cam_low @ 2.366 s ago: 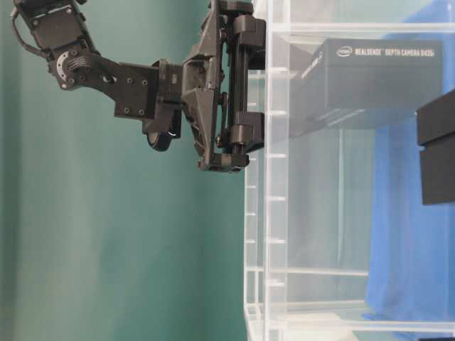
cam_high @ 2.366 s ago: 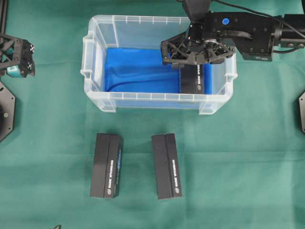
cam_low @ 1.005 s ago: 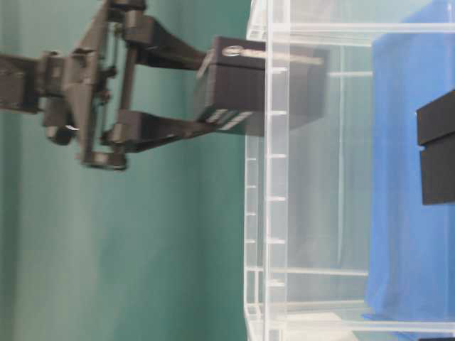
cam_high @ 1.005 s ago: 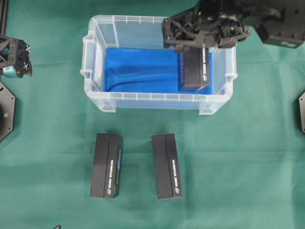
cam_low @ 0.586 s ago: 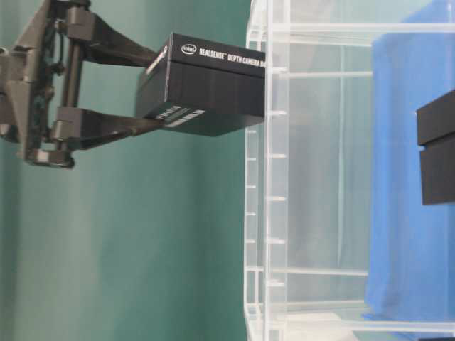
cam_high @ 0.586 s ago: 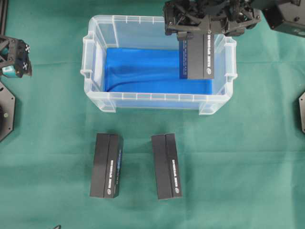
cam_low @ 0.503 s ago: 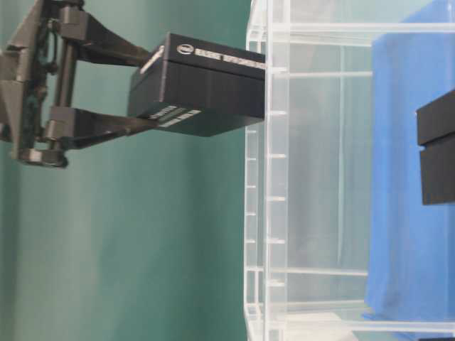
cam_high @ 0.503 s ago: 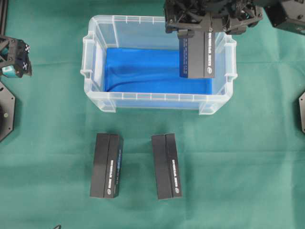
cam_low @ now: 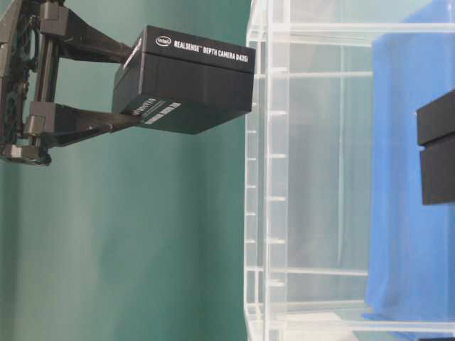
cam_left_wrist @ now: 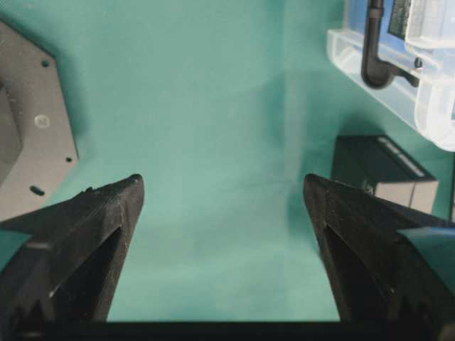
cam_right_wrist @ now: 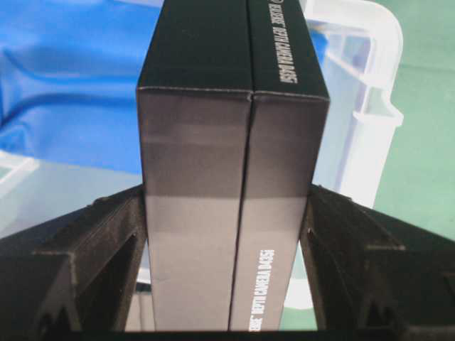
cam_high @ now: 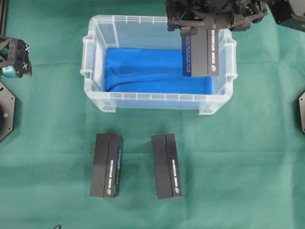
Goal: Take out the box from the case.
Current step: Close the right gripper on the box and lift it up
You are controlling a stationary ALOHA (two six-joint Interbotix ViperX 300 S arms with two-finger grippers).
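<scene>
I see the green cloth [cam_high: 248,167] covering the whole bench. The case [cam_high: 97,98] sits toward the far edge, about mid-width, its blue lining [cam_high: 143,71] on the floor.

Right arm reaches in from the far right corner. Right gripper [cam_high: 200,31] is clamped on the box [cam_high: 200,52], one finger pressed on each long side; the wrist view shows both fingers [cam_right_wrist: 92,241] tight against it. In the table-level view the box [cam_low: 185,78] is wholly above the case rim [cam_low: 259,32], clear of it and slightly tilted, white lettering on its side readable. From overhead it hangs over the case's far right corner, not over open cloth.

Two more black boxes lie on the cloth near the front edge, side by side and apart: one left [cam_high: 106,165], one right [cam_high: 166,166], both outside the case.

Left gripper [cam_high: 16,56] is parked at the left edge, fingers spread wide with nothing between them; mostly cloth shows in its wrist view [cam_left_wrist: 220,234].
</scene>
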